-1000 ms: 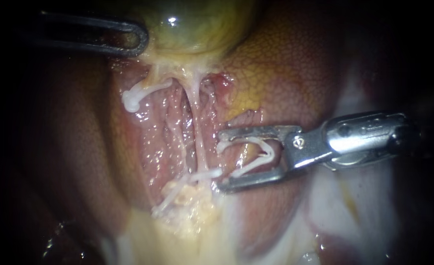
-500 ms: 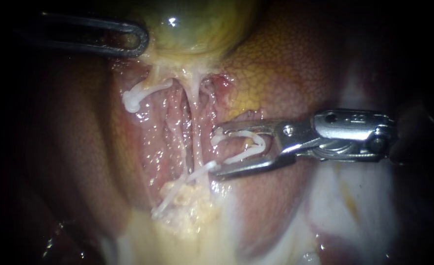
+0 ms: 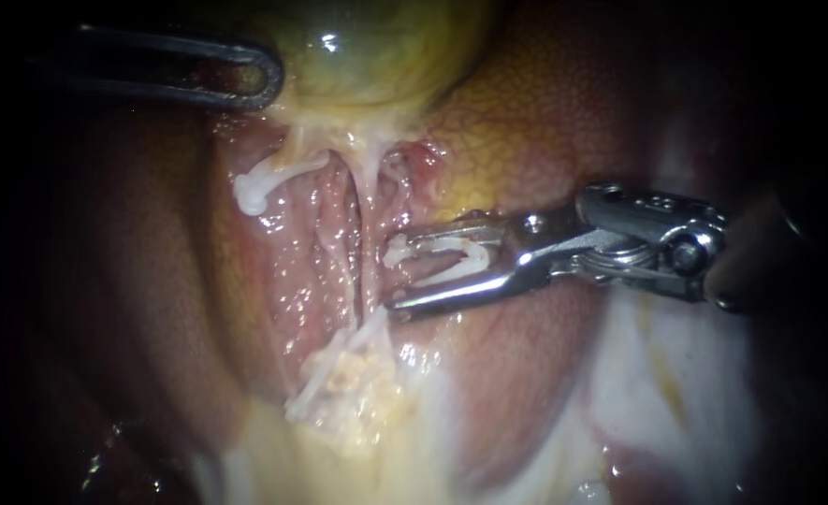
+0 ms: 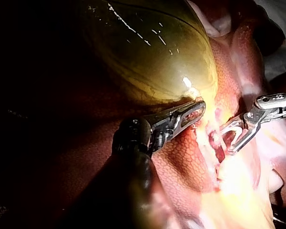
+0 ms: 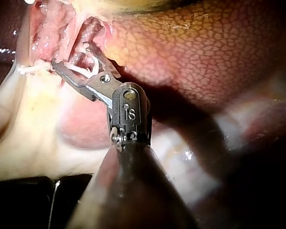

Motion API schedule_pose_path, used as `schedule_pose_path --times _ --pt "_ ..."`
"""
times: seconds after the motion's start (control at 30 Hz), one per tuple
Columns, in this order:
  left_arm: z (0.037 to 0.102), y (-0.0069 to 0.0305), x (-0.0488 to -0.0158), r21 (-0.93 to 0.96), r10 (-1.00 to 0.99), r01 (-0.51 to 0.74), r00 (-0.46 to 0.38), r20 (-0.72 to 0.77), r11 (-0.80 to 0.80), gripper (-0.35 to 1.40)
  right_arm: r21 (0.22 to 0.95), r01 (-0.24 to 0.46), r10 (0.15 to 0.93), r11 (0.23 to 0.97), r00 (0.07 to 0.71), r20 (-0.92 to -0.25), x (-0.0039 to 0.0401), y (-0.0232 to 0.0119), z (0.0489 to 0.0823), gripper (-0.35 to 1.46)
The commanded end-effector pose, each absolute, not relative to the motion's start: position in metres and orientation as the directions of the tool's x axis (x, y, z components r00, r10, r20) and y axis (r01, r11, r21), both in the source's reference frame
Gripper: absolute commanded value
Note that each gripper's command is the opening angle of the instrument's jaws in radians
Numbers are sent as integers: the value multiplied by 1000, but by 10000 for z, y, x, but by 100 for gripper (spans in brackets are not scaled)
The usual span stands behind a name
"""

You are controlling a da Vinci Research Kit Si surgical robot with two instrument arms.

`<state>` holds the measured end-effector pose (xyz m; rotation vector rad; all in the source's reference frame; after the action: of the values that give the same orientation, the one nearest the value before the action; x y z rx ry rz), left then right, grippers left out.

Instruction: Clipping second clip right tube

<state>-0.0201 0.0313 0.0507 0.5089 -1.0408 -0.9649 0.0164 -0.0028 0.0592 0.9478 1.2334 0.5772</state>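
The right tube (image 3: 369,220) runs as a pale strand from the green gallbladder (image 3: 376,47) down to a white clip (image 3: 362,335) lying across its lower end. My right instrument (image 3: 395,278) comes in from the right, and its jaws stand apart with a white clip (image 3: 451,262) seated between them. Their tips sit right beside the tube, above the lower clip; I cannot tell whether they straddle it. In the right wrist view the same jaws (image 5: 69,67) lie against the pale strands. My left instrument (image 3: 259,79) has dark looped jaws shut on the gallbladder's lower edge (image 4: 190,112).
Another pale strand to the left ends in a white clip (image 3: 250,192). Mottled liver (image 3: 544,122) rises behind the right instrument, and raw pink tissue (image 3: 311,271) lies between the tubes. Yellowish fat (image 3: 348,393) sits below the lower clip.
My right instrument has moved left and slightly up with its clip, from beside the lower clip to the tube's side. Its jaws now look closer together. The left instrument is unmoved.
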Motion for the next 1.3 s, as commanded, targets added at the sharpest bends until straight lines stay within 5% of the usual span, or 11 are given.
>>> schedule_pose_path --times 0.03,0.8,1.3 --pt "507 312 -201 751 -857 420 170 487 509 -35 852 126 812 509 259 -523 166 -28 591 44" --pt "507 312 -202 751 -857 421 169 486 509 -35 823 364 851 435 133 -509 195 -51 567 41" --pt "506 312 -202 751 -857 421 169 486 509 -35 820 376 855 431 119 -504 200 -49 566 12"
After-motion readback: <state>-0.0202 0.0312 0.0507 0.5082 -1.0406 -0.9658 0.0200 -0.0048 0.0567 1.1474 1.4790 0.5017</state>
